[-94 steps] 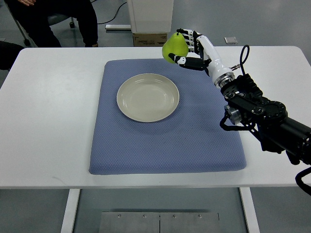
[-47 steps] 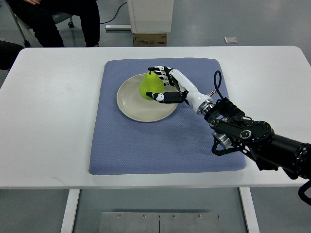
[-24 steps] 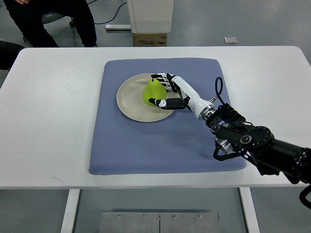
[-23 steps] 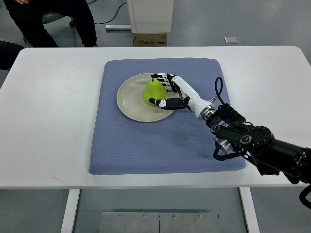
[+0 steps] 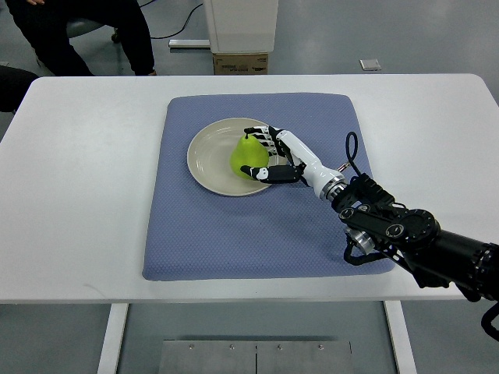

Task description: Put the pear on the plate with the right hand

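We see a white desk (image 5: 86, 195) with a blue-grey padded mat (image 5: 265, 234) laid across its middle, bare white on both sides of the mat and along the front edge. Behind the desk, grey floor, a white cabinet base (image 5: 240, 23) with a cardboard box (image 5: 240, 63) under it, a cable, and a seated person's dark legs (image 5: 117, 31) at top left. A cream plate (image 5: 209, 160) sits on the far half of the mat, well inside its edges, with open mat around it, most toward the near side. The green pear (image 5: 248, 158) stands upright on the plate's right part, stem up. The right hand (image 5: 269, 156) comes in from the lower right, arm crossing the mat's right near corner; its fingers (image 5: 261, 134) wrap the far side of the pear and its thumb the near side, so we read it as clamped on the pear, though contact with the plate under the fruit is hard to judge from this angle.
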Robot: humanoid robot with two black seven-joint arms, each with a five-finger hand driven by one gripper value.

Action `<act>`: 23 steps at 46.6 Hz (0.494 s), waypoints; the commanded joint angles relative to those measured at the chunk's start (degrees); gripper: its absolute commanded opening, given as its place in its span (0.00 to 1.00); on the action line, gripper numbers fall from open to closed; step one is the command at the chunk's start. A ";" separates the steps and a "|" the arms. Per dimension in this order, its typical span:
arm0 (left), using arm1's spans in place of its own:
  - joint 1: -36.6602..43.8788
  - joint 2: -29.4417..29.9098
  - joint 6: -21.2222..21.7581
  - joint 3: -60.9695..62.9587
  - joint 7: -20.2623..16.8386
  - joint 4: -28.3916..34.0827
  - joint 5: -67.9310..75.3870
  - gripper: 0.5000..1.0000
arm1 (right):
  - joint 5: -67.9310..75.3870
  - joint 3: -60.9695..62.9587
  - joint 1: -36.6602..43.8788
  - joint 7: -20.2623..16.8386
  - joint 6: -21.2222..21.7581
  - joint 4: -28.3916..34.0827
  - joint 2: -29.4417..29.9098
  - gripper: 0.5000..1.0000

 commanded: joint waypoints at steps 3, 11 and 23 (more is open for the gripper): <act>0.00 0.00 0.01 0.00 0.01 0.00 0.00 1.00 | 0.06 0.08 -0.01 0.00 -0.05 -0.04 0.00 0.97; 0.00 0.00 0.01 0.00 0.01 0.00 0.00 1.00 | 0.06 0.08 0.08 0.09 -0.05 -0.13 0.00 1.00; 0.00 0.00 0.01 0.00 0.01 0.00 0.00 1.00 | 0.15 0.26 0.69 0.17 0.13 0.04 0.00 1.00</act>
